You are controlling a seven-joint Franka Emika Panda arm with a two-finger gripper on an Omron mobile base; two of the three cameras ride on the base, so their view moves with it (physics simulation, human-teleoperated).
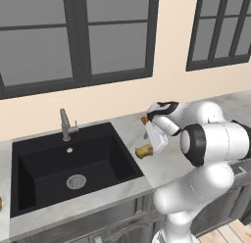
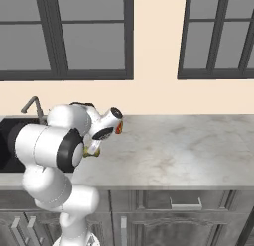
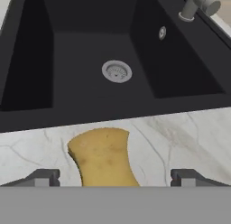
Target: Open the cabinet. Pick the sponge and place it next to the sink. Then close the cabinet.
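The yellow sponge (image 3: 104, 157) lies flat on the marble counter, just beside the right rim of the black sink (image 3: 90, 47). My gripper (image 3: 115, 178) hangs right over it, jaws open, one fingertip (image 3: 45, 177) to each side with a gap between finger and sponge. From the left base view the sponge (image 1: 144, 151) rests under the white hand, with the gripper (image 1: 153, 145) at its right end and the sink (image 1: 39, 158) to its left. In the right base view the sponge (image 2: 92, 151) peeks out beneath the arm. The cabinet is in view below the counter.
A grey faucet (image 1: 65, 124) stands at the sink's back rim. The counter (image 2: 178, 146) stretches to the right of the arm. Low cabinets with horizontal handles (image 2: 186, 205) run under it. Dark-framed windows (image 1: 83, 36) fill the wall behind.
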